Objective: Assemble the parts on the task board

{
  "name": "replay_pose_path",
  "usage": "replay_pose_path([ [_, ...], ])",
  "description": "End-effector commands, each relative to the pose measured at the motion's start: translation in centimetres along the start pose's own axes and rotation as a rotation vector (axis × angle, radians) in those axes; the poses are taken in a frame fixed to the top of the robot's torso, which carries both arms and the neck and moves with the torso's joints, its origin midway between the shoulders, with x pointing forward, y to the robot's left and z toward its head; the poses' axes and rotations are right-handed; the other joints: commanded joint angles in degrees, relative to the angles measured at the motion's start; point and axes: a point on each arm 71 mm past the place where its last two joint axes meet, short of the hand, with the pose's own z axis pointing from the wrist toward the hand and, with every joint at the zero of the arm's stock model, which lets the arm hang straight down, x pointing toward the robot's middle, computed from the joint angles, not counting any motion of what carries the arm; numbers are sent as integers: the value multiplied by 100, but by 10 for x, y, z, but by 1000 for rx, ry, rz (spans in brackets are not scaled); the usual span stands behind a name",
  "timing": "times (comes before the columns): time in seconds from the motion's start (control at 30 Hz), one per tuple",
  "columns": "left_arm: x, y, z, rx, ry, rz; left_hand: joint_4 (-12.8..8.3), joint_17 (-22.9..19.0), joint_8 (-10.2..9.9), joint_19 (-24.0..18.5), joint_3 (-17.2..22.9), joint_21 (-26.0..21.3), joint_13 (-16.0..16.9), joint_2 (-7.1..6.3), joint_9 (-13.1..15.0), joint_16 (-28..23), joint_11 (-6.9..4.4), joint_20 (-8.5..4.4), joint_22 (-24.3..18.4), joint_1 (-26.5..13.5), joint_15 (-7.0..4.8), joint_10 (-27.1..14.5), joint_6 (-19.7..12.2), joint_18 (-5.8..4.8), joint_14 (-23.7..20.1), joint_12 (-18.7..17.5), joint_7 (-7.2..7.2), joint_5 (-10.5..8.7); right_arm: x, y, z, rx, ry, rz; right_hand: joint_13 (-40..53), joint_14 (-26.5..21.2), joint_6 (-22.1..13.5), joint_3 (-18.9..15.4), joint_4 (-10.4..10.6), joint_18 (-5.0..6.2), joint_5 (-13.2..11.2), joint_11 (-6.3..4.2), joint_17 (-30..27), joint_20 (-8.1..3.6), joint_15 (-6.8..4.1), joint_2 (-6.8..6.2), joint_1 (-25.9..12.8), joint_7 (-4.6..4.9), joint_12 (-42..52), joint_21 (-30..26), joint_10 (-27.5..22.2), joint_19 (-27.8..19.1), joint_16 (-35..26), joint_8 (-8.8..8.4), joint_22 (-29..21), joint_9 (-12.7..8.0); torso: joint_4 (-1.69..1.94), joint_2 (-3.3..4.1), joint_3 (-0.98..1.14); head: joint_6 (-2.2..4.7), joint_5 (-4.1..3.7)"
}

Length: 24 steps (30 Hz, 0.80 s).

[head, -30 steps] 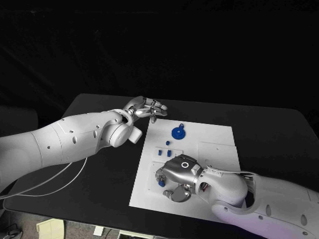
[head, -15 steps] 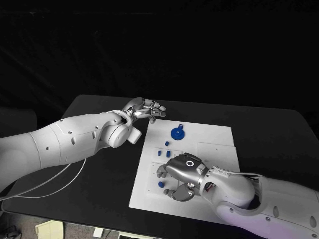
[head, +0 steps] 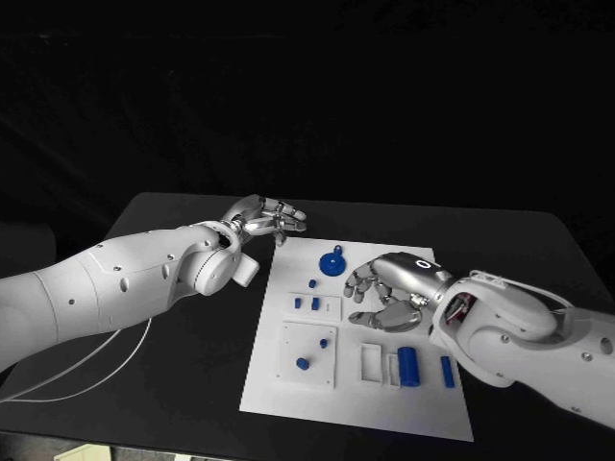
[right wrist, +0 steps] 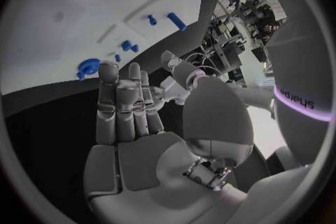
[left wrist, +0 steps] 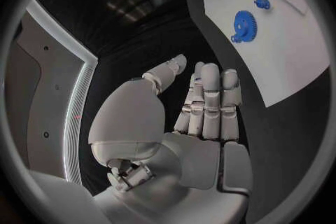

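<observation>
From the head view we see the right hand [head: 391, 288] over the task board [head: 432, 403], just beside the blue gear [head: 334, 262], fingers loosely spread and holding nothing; the left hand [head: 259, 219] hangs off the board's far corner above the counter [head: 183, 384], fingers apart, empty; both wrist views show flat palms and straight fingers, grasping nothing.

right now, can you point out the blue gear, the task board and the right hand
blue gear [head: 335, 261], head view, on the disc's face
task board [head: 432, 394], head view, on a bare white stretch near its near right corner
right hand [head: 388, 284], head view, on the silver back of the hand
</observation>
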Motion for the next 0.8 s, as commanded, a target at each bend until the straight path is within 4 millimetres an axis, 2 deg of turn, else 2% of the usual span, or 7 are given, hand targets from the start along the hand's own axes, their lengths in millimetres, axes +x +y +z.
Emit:
replay_pose_path([
  [0.03, 0, -1, 0, 14, 0, -6, 5, 6, 22, 7, -39, -39, -8, 33, -5, -33, 14, -48, 9, -16, 25, -33, -20, 248, 23, 5, 1, 3, -8, -17, -8, 91, 74, 214, 214, 1, 2, -3, 127, 362, 53, -89, 11, -10, -103, 3, -98, -36, 193, 39, 291, 40, 29, 42, 116, 21, -10, -12, 1, 19, -97],
  [0.23, 1, 2, 1, 10, 0, -8, 13, 9, 26, 7, -46, -39, -7, 28, -5, -34, 14, -47, 11, -29, 25, -31, -19, 247, 23, 7, 1, 2, -23, -53, -30, 260, 187, 350, 1658, 10, 62, -222, 326, 362, 286, -313, 80, -70, -349, 48, -211, -195, 1260, 83, 651, 94, 68, 107, 103, 143, -23, -46, 9, 2, -245],
  [0.3, 2, 4, 0, 8, 1, -10, 15, 9, 27, 7, -47, -40, -7, 28, -5, -34, 14, -47, 11, -32, 25, -31, -18, 247, 23, 7, 1, 2, -23, -64, -37, 324, 216, 372, 2263, 27, 67, -303, 460, 362, 289, -360, 99, -53, -272, 154, -371, -318, 1858, 94, 898, 124, 86, 112, 100, 168, -26, -60, 9, -1, -281],
  [0.37, 2, 5, 0, 4, 0, -11, 16, 9, 28, 8, -48, -40, -7, 28, -6, -34, 14, -47, 12, -34, 25, -31, -18, 247, 23, 8, 1, 2, -18, -72, -45, 373, 303, 370, 2937, 87, 101, -378, 500, 362, 396, -401, 180, -87, -360, 239, -434, -307, 2541, 163, 764, 208, 201, 132, 128, 205, -33, -80, 11, -18, -318],
  [0.4, 2, 6, 0, 2, 0, -11, 16, 9, 28, 8, -48, -40, -7, 28, -6, -34, 14, -47, 12, -34, 25, -31, -18, 247, 23, 8, 1, 2, -17, -76, -49, 406, 320, 380, 3496, 116, 172, -444, 683, 361, 369, -429, 263, -68, -310, 315, -642, -430, 3200, 234, 854, 300, 308, 177, 144, 252, -37, -92, 12, -32, -331],
  [0.43, 2, 7, 0, 1, -1, -11, 17, 10, 28, 8, -48, -40, -7, 28, -6, -34, 14, -47, 12, -35, 25, -31, -18, 247, 23, 8, 1, 2, -14, -79, -53, 430, 348, 383, 4163, 21, 10, -302, 647, 296, 421, -450, 358, -141, -385, 324, -489, -267, 3651, 248, -72, 241, 362, 94, 126, 270, -41, -102, 16, -35, -344],
  [0.8, 2, 13, -7, -11, 1, -12, 21, 11, 31, 9, -49, -40, -7, 29, -6, -34, 14, -47, 13, -39, 24, -30, -17, 247, 24, 9, 1, 3, 13, -89, -82, 694, 496, 412, 5367, -23, 106, -183, 842, 362, -15, -426, 705, -189, -419, 616, -707, -320, 5006, 642, -305, 232, 600, 156, 151, 517, -93, -170, 12, -135, -473],
])
